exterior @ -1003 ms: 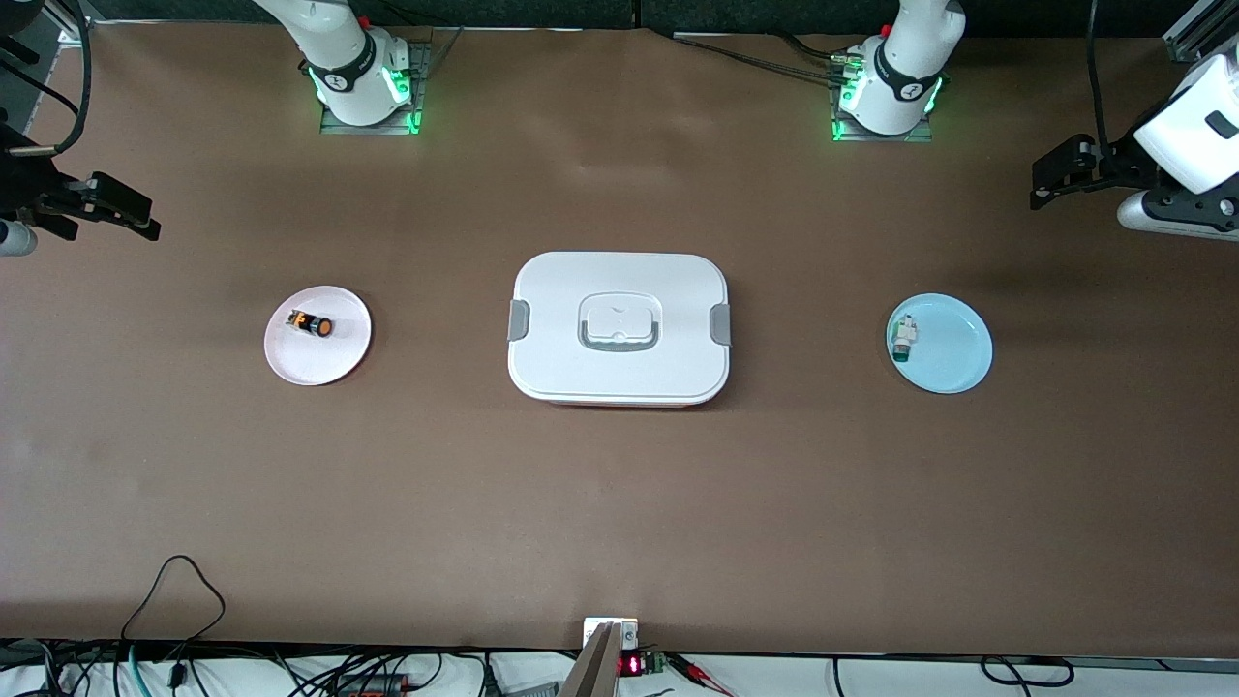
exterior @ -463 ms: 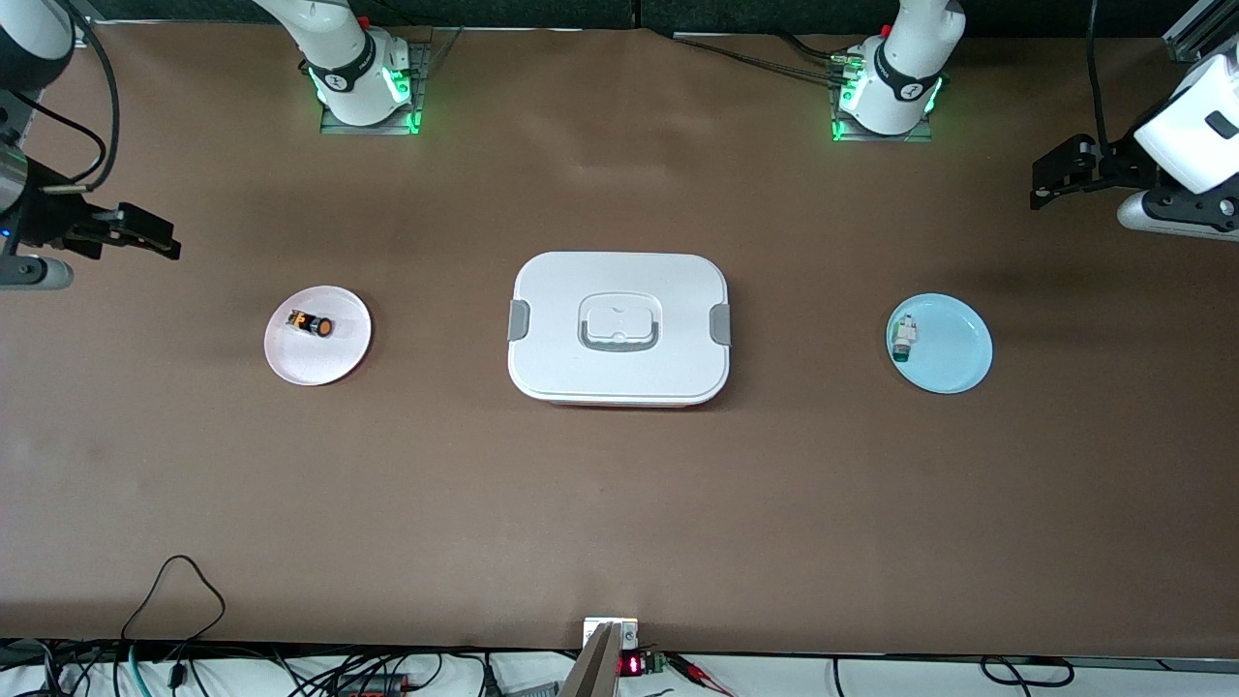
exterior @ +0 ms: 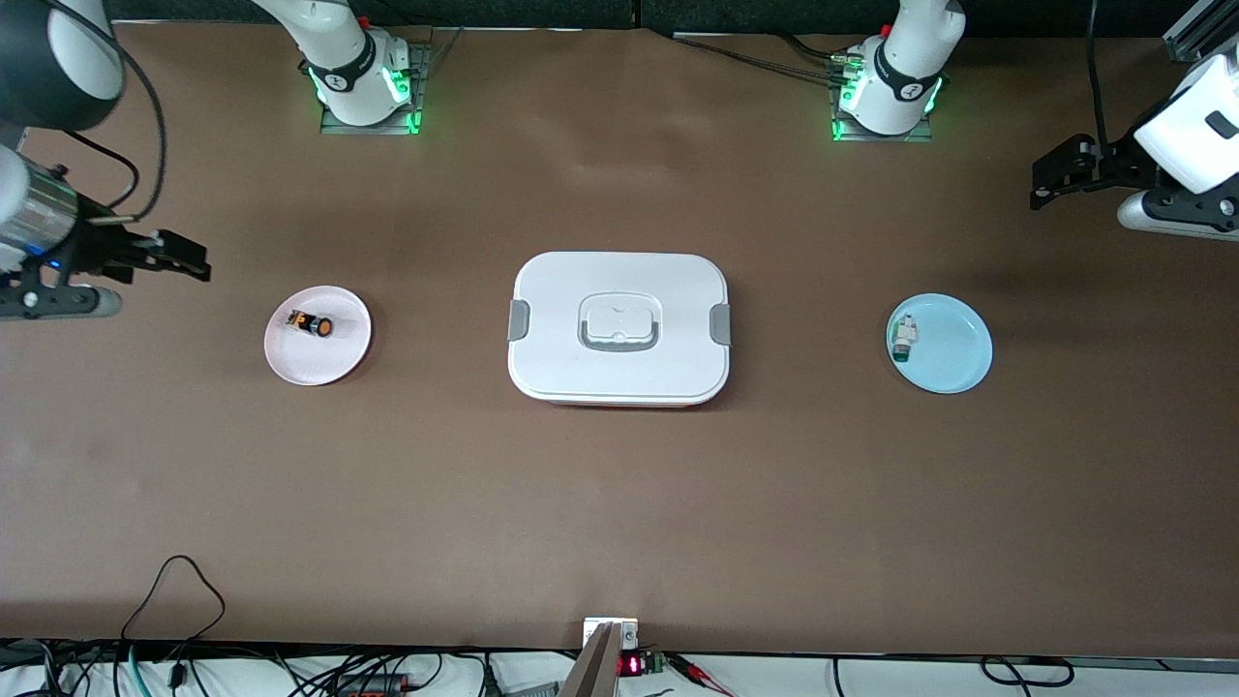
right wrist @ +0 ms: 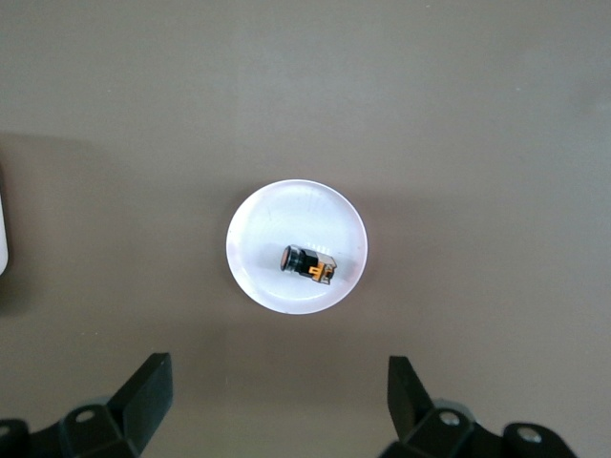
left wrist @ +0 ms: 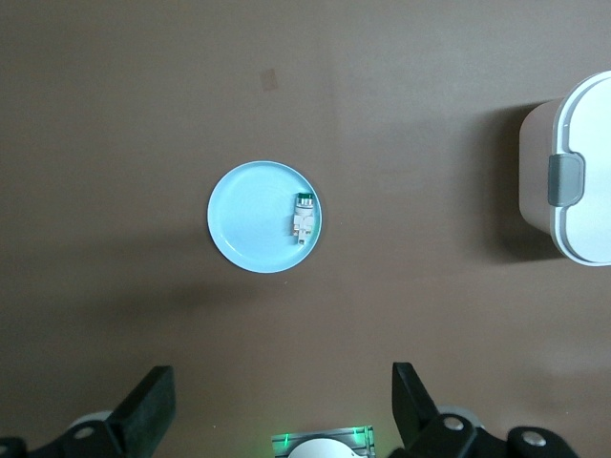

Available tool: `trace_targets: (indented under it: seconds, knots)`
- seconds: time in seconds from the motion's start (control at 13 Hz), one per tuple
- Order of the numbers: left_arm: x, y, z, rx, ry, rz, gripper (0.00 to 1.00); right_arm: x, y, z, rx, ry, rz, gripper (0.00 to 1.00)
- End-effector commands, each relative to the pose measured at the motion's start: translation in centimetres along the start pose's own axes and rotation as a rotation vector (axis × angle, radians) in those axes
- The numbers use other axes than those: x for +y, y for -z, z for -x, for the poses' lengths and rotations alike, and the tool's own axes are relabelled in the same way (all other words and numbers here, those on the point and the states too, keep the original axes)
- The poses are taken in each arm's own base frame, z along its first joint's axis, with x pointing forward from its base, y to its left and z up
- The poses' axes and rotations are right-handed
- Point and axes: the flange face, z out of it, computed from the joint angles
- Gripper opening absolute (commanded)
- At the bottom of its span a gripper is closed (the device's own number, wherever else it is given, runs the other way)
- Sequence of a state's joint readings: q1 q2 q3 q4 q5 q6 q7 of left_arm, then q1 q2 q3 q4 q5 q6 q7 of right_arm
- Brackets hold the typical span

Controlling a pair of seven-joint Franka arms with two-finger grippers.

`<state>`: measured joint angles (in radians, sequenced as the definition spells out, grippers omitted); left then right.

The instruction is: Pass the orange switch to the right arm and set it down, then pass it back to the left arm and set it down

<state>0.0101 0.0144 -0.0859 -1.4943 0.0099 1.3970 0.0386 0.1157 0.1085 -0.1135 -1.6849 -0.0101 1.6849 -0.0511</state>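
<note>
- Covering the table (exterior: pixel 619 503) was plain brown paper, with loose cables (exterior: pixel 174 620) along its near edge.
- A white box (exterior: pixel 619 329) sat shut at the middle.
- Toward the right arm's end, a pink plate (exterior: pixel 341 360) held the orange switch (exterior: pixel 312 324), lying on its side.
- Toward the left arm's end, a blue plate (exterior: pixel 953 353) held a white-and-green component (exterior: pixel 904 337).
- The right gripper (exterior: pixel 184 259) hung over bare table near the pink plate, jaws wide and empty.
- The left gripper (exterior: pixel 1050 179) waited over its table end, jaws wide, empty.

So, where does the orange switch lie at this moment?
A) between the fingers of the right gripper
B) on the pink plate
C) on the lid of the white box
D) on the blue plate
B: the orange switch lies on the pink plate, untouched by either gripper.
</note>
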Motion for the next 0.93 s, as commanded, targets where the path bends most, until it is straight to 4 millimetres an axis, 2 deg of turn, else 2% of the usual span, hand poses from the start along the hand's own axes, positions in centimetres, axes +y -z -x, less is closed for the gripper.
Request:
trace_targets:
  seconds: [0.0,0.15,0.46,0.69,0.85]
  knots:
    - [-0.1,0.5,0.4,-0.001,0.007,-0.018,1.0,-0.1,-1.3,-1.1,-0.022,0.005,0.018,1.0]
    - [-0.1,0.4,0.4,-0.002,0.004,-0.018,1.0,-0.8,-3.4,-1.9,-0.065,0.01,0.03,1.0]
    - [-0.1,0.4,0.4,-0.002,0.004,-0.018,1.0,-0.8,-5.7,-3.2,-0.071,0.003,0.017,1.0]
    - [-0.1,0.5,0.4,-0.001,0.004,-0.018,1.0,-1.1,-7.6,-3.8,-0.087,0.009,0.021,1.0]
    - [-0.1,0.4,0.4,-0.003,0.006,-0.018,1.0,-1.2,-9.6,-3.7,-0.089,0.015,0.028,1.0]
